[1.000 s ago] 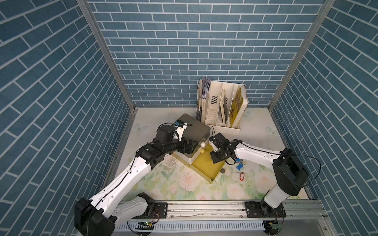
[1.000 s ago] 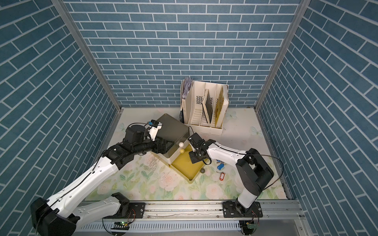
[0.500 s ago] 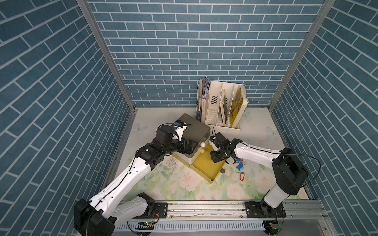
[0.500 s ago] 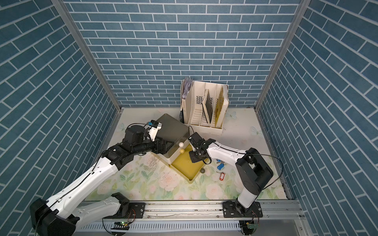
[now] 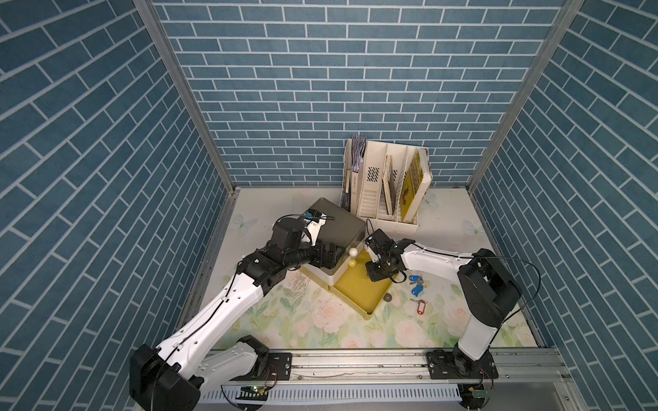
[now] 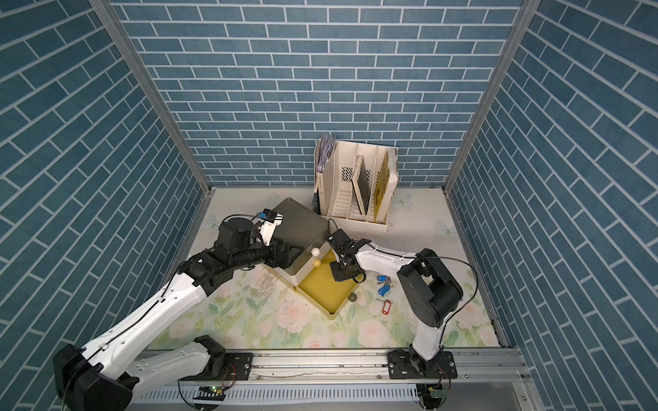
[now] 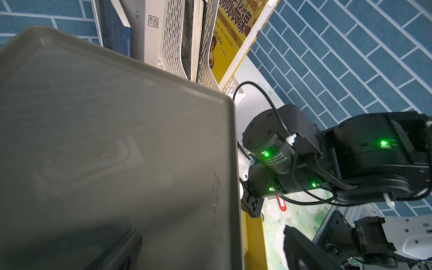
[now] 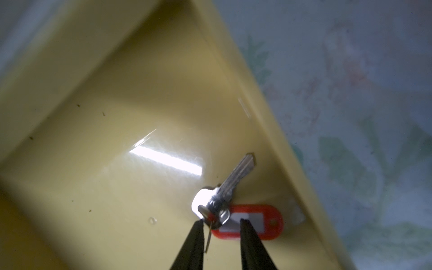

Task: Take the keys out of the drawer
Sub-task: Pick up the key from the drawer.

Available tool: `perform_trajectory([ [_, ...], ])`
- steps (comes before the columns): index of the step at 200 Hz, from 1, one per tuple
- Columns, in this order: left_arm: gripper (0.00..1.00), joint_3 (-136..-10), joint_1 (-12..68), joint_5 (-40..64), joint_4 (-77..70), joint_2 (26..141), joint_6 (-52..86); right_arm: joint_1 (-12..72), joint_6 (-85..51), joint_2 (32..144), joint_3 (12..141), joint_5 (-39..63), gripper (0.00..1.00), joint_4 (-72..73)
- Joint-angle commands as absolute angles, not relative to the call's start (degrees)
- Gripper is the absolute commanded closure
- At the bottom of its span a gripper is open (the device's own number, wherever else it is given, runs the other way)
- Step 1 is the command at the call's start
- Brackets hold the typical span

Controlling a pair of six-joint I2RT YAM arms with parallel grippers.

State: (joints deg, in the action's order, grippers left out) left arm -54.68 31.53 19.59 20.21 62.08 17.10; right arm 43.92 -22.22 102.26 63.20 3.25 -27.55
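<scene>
Only the right wrist view shows a red-tagged key (image 8: 236,180) lying in the yellow drawer (image 8: 117,117), tip at its side wall. The right tool (image 8: 221,221) is slightly spread astride the key's ring. In both top views, blue-tagged keys (image 5: 417,285) and another red tag (image 5: 421,306) lie on the floral worktop (image 5: 320,320) beside the drawer. The left tool (image 5: 329,257) is at the grey-topped cabinet (image 5: 338,224); it is fully open.

Probably lab test cell: brick-print walls (image 5: 320,89), aluminium mounting rail (image 5: 356,364).
</scene>
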Motion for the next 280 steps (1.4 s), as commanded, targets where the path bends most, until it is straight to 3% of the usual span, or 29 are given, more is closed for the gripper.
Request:
perform_trajectory([
  [1,0.00,-53.5,31.3,19.9,23.7,63.1,16.9,43.8,-21.7,103.7,64.3,3.2,0.81,-28.0],
  [33,0.00,-53.3,31.3,19.8,24.2,62.9,16.5,43.8,-21.9,103.2,64.3,3.4,1.00,-28.1],
  [280,0.00,-54.9,33.1,30.6,11.6,57.4,10.1,43.5,-30.1,79.5,73.7,-1.4,1.00,-31.1],
])
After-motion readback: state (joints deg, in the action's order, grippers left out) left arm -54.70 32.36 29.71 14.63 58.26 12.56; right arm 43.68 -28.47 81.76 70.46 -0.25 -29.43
